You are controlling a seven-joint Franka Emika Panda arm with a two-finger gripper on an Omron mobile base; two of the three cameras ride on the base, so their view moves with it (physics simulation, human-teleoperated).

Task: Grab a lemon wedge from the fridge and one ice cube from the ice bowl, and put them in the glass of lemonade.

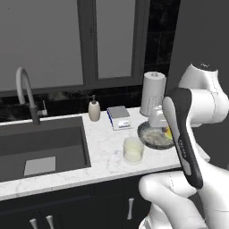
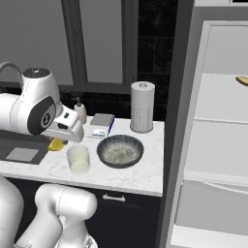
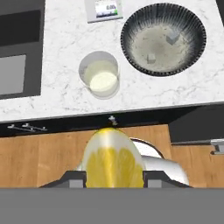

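My gripper point(image 3: 113, 177) is shut on the lemon wedge point(image 3: 114, 162), a bright yellow slice held between the two dark fingertips. From the left base view the wedge point(image 1: 168, 132) peeks out beside the hand; in the right base view it point(image 2: 56, 144) hangs just left of the glass. The glass of lemonade point(image 3: 99, 78) point(image 1: 133, 150) point(image 2: 78, 159) stands on the marble counter near its front edge. To its right sits the ice bowl point(image 3: 162, 39) point(image 1: 154, 135) point(image 2: 120, 150), with two ice cubes point(image 3: 171, 38) inside. The fridge point(image 2: 218, 121) stands open at the right.
A paper-towel roll point(image 2: 142, 106) stands behind the bowl. A small scale point(image 3: 103, 8) and a soap dispenser point(image 1: 94, 109) sit at the back of the counter. The sink point(image 1: 40, 147) and faucet point(image 1: 24, 89) lie left. A brownish oblong piece point(image 2: 242, 80) rests on a fridge shelf.
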